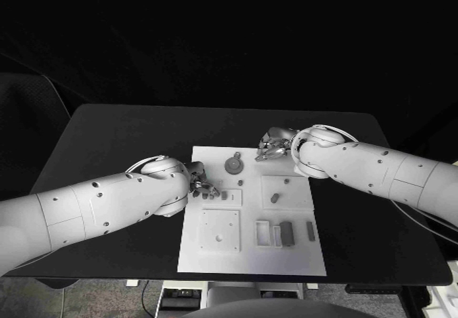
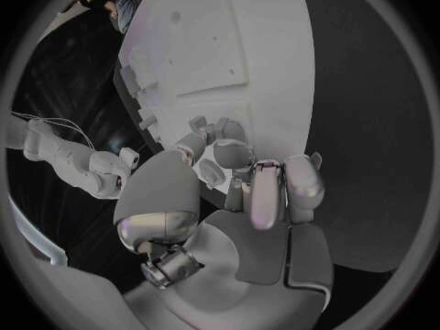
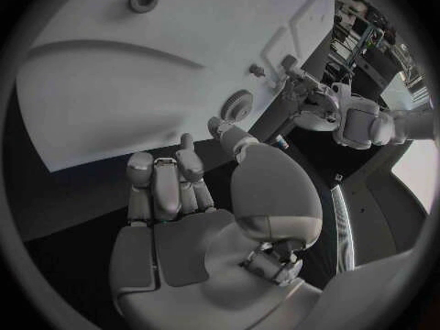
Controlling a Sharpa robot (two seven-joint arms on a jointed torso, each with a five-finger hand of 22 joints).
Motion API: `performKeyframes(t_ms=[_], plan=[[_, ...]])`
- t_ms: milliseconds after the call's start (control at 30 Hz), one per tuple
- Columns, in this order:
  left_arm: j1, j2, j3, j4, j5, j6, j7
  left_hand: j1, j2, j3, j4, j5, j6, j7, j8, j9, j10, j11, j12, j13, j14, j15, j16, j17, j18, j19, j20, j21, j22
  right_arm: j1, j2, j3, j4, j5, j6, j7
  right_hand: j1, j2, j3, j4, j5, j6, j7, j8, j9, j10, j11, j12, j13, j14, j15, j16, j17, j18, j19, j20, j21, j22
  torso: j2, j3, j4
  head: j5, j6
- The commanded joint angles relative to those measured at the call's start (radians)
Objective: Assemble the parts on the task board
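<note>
Black counter [image 1: 114, 132] carrying white task board [image 1: 250, 258] at centre, grey parts [image 1: 286, 233] lying on it; left hand [image 1: 200, 184] hovering at board's left edge, fingers [image 2: 266, 198] curled, holding nothing; right hand [image 1: 273, 147] over upper right corner, fingers [image 3: 165, 191] curled, empty.

The bench [image 1: 114, 132] is finished in matt black. The task board [image 1: 250, 255] is seen as smooth, matt white plastic. The arms' shells [image 1: 95, 205] are made of smooth, slightly glossy white plastic. Each robot hand [image 2: 248, 191] [image 3: 197, 198] is finished in silvery, satin metal-like casing with duller grey pads.
</note>
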Motion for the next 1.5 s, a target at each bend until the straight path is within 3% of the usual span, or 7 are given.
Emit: performKeyframes(t_ms=[33, 400, 533, 833, 1000, 1333, 1500], plan=[[-0.003, 0.004, -0.001, 0.000, 0.013, -0.018, 0.005, -0.009, 0.000, -0.002, 0.004, -0.023, 0.135, -0.053, 0.007, -0.002, 0.059, -0.027, -0.001, 0.001, 0.096, -0.013, -0.006, -0.001, 0.074, -0.002, -0.006, 0.110, -0.001, -0.001, 0.000, 0.000, 0.001, -0.003, 0.013, 0.006, -0.009, 0.001, 0.008, 0.000, 0.003, 0.002, 0.009, 0.000, -0.002, 0.004, -0.001, 0.007, -0.001, -0.003, -0.004, 0.002, -0.001, 0.020, -0.002, -0.002, 0.016, -0.001, 0.000, -0.0001, 0.0001, 0.000, 0.001], [-0.003, -0.004, -0.001, -0.006, 0.022, -0.065, 0.027, -0.008, 0.001, -0.001, 0.004, -0.028, 0.134, -0.053, 0.007, -0.003, 0.058, -0.027, -0.001, 0.001, 0.095, -0.013, -0.006, -0.001, 0.074, -0.002, -0.006, 0.110, -0.001, -0.001, -0.001, 0.000, 0.001, -0.003, 0.013, 0.007, -0.009, 0.001, 0.008, 0.000, 0.003, 0.001, 0.009, 0.000, -0.002, 0.004, -0.001, 0.007, -0.001, -0.003, -0.004, 0.002, 0.000, 0.020, -0.002, -0.002, 0.016, -0.001, 0.000, 0.0002, -0.0002, 0.000, 0.002], [-0.003, -0.011, -0.001, -0.004, 0.047, -0.085, 0.041, -0.003, -0.002, 0.005, -0.003, -0.050, 0.087, -0.038, -0.012, -0.015, 0.018, -0.015, -0.024, -0.008, 0.071, -0.011, -0.032, -0.012, 0.074, -0.021, -0.008, 0.096, -0.007, -0.001, -0.002, 0.000, 0.001, -0.003, 0.012, 0.006, -0.009, 0.001, 0.008, 0.000, 0.003, 0.001, 0.009, 0.000, -0.002, 0.004, -0.001, 0.007, -0.001, -0.003, -0.004, 0.002, -0.001, 0.020, -0.002, -0.002, 0.016, -0.001, 0.000, 0.0003, -0.0002, -0.001, 0.004], [-0.002, -0.025, 0.000, 0.004, 0.087, -0.104, 0.054, 0.010, 0.007, 0.015, -0.011, -0.040, 0.067, -0.030, -0.020, -0.021, 0.000, -0.009, -0.033, -0.012, 0.060, -0.011, -0.046, -0.019, 0.074, -0.033, -0.008, 0.089, -0.011, -0.001, -0.004, 0.000, 0.001, -0.003, 0.007, 0.008, -0.009, 0.001, 0.008, 0.000, 0.003, 0.001, 0.009, 0.000, -0.002, 0.004, -0.001, 0.007, -0.001, -0.004, -0.004, 0.002, -0.001, 0.020, -0.002, -0.002, 0.016, -0.001, 0.000, 0.0004, 0.0004, -0.002, 0.007], [-0.002, -0.025, 0.000, 0.000, 0.150, -0.131, 0.084, 0.018, 0.017, 0.027, -0.019, -0.025, 0.012, -0.008, -0.048, -0.039, -0.047, 0.010, -0.062, -0.024, 0.039, -0.009, -0.071, -0.031, 0.074, -0.053, -0.005, 0.077, -0.018, -0.001, -0.005, 0.000, 0.001, -0.002, 0.006, 0.008, -0.009, 0.001, 0.008, 0.000, 0.003, 0.001, 0.009, 0.000, -0.002, 0.004, -0.001, 0.007, -0.001, -0.003, -0.004, 0.002, 0.000, 0.020, -0.002, -0.002, 0.016, -0.001, 0.000, -0.0005, 0.0003, -0.003, 0.009], [-0.002, -0.035, 0.001, -0.011, 0.200, -0.205, 0.133, 0.016, 0.017, 0.030, -0.022, -0.028, -0.029, 0.008, -0.070, -0.053, -0.088, 0.026, -0.085, -0.033, 0.015, -0.006, -0.092, -0.040, 0.074, -0.077, 0.000, 0.064, -0.026, -0.002, -0.008, 0.000, 0.002, 0.000, -0.005, 0.013, -0.009, 0.001, 0.008, 0.000, 0.003, 0.001, 0.009, 0.000, -0.002, 0.004, -0.001, 0.007, -0.001, -0.005, -0.004, 0.001, -0.003, 0.020, -0.002, -0.002, 0.017, -0.001, -0.001, 0.0003, 0.0008, -0.005, 0.011], [-0.002, -0.043, 0.001, -0.012, 0.222, -0.259, 0.184, 0.051, 0.037, 0.052, -0.047, -0.022, -0.105, 0.035, -0.105, -0.075, -0.181, 0.063, -0.133, -0.055, -0.042, 0.003, -0.147, -0.068, 0.063, -0.133, 0.010, 0.034, -0.045, -0.002, -0.011, 0.000, 0.003, 0.012, -0.019, 0.022, -0.009, 0.001, 0.008, 0.000, 0.003, 0.001, 0.009, 0.000, -0.002, 0.004, -0.001, 0.007, -0.002, -0.002, -0.004, 0.002, 0.001, 0.020, -0.002, -0.002, 0.017, -0.001, 0.000, 0.0004, -0.0002, -0.007, 0.014]])
